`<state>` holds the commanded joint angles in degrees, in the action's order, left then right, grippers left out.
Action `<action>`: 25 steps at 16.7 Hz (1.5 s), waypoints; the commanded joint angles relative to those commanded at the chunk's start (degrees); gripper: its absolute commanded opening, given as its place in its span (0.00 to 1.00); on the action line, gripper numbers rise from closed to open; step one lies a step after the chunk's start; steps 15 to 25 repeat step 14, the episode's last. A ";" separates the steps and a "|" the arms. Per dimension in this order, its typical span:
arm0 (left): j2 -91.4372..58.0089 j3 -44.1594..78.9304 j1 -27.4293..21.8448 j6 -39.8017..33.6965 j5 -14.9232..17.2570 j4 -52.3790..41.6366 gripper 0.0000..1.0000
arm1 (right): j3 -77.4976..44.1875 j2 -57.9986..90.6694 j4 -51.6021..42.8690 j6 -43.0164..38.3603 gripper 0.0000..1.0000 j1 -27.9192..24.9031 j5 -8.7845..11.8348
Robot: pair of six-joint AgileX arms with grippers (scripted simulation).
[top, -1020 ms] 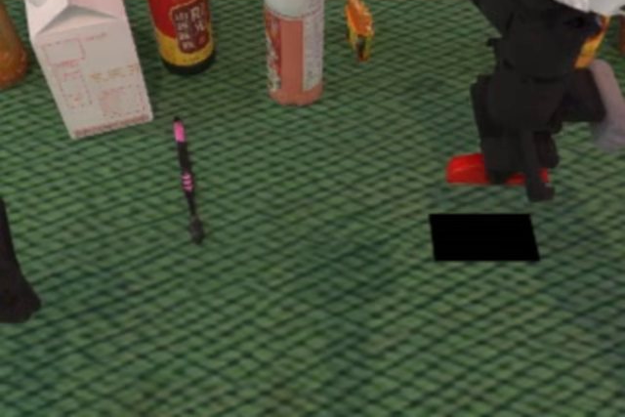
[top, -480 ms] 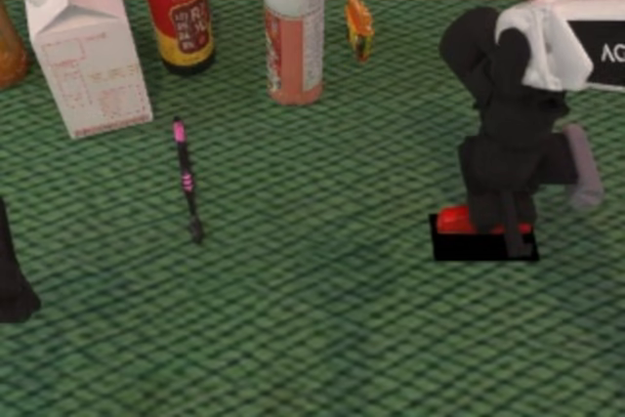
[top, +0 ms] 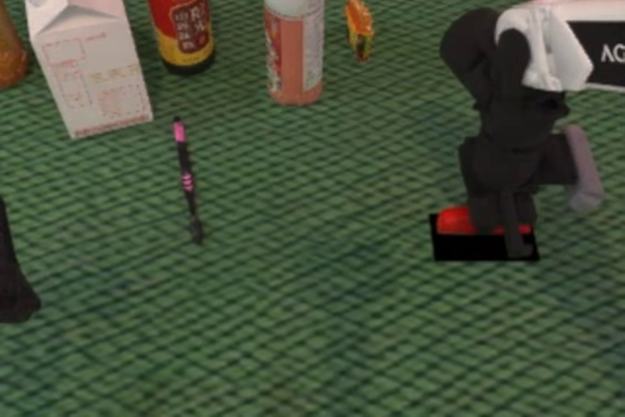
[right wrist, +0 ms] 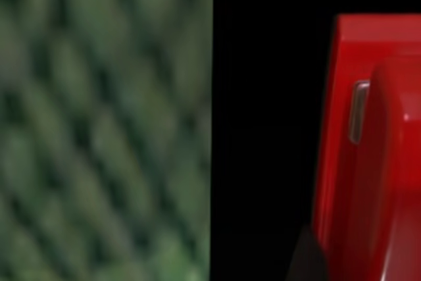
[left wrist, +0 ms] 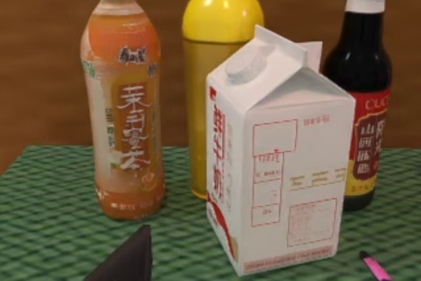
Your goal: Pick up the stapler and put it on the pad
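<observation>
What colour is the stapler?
Bright glossy red stapler, clearest in the right wrist view.

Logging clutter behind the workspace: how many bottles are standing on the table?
3 certain: dark sauce bottle at the back left, orange drink bottle and yellow bottle behind the milk carton. More may sit off-frame.

A rendered tabletop test scene rather than a lived-in room: a desk [top: 322,319] covered in a green woven-pattern cloth, backed by a plain brown wood-toned wall. Along its far edge stands a row of grocery goods: a white gable-top carton with red print [top: 86,44], a dark glass sauce bottle with a red label [top: 178,9], a tall pale can with a pink-orange label [top: 293,24], an orange tea bottle [left wrist: 123,97] and a yellow bottle [left wrist: 220,64]. Two black robot arms share the desk.
</observation>
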<state>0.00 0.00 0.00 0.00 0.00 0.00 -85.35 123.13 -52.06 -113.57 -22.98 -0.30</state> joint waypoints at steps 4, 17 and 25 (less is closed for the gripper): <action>0.00 0.00 0.00 0.00 0.00 0.00 1.00 | 0.00 0.00 0.00 0.00 0.68 0.00 0.00; 0.00 0.00 0.00 0.00 0.00 0.00 1.00 | 0.00 0.00 0.00 0.00 1.00 0.00 0.00; 0.00 0.00 0.00 0.00 0.00 0.00 1.00 | 0.00 0.00 0.00 0.00 1.00 0.00 0.00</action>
